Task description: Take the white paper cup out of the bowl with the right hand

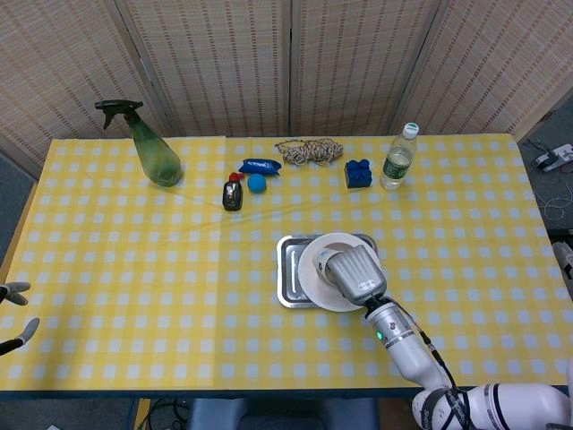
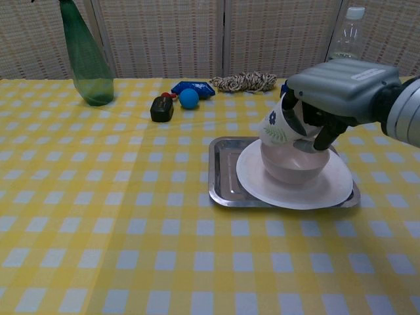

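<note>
My right hand grips the white paper cup, which has a blue and green flower print. The cup is tilted and lifted just above the rim of the pale bowl. The bowl sits on a white plate inside a metal tray. In the head view the right hand covers most of the cup and bowl, and an edge of the cup, the plate and the tray show around it. My left hand hangs off the table's left edge, fingers apart and holding nothing.
Along the far side stand a green spray bottle, a small dark bottle, a blue ball, a blue packet, a rope bundle, a blue block and a water bottle.
</note>
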